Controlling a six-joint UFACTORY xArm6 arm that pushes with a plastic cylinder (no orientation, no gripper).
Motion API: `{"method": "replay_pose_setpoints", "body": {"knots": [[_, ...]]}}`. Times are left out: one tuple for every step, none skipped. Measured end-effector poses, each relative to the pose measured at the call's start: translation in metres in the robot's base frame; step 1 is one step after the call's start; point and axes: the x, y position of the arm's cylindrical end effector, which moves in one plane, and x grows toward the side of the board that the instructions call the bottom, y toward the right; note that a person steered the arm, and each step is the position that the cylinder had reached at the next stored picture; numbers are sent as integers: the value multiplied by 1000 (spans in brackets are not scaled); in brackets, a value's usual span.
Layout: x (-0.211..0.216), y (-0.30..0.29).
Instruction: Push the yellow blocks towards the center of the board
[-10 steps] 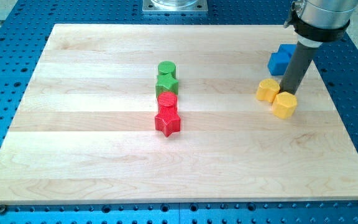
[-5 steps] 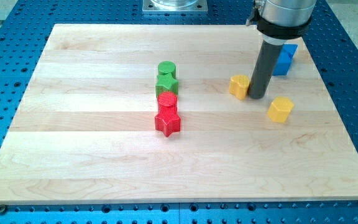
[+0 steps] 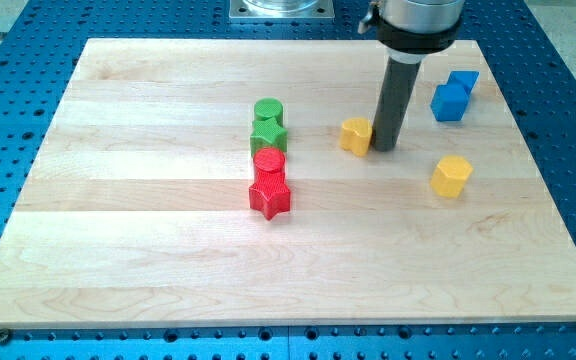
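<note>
No text, label, brand, number or sign can be read anywhere in the camera view: the wooden surface is plain, and the coloured blocks carry no markings.

Bright, even light — sharp focus, soft short shadows throughout.
</note>
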Motion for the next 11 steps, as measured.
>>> {"method": "replay_pose_setpoints", "body": {"knots": [[-2,-7],[-11,3],[-9,28],[-9,64],[-6,104],[3,115],[44,119],[75,115],[103,105],[88,74],[41,72]]}}
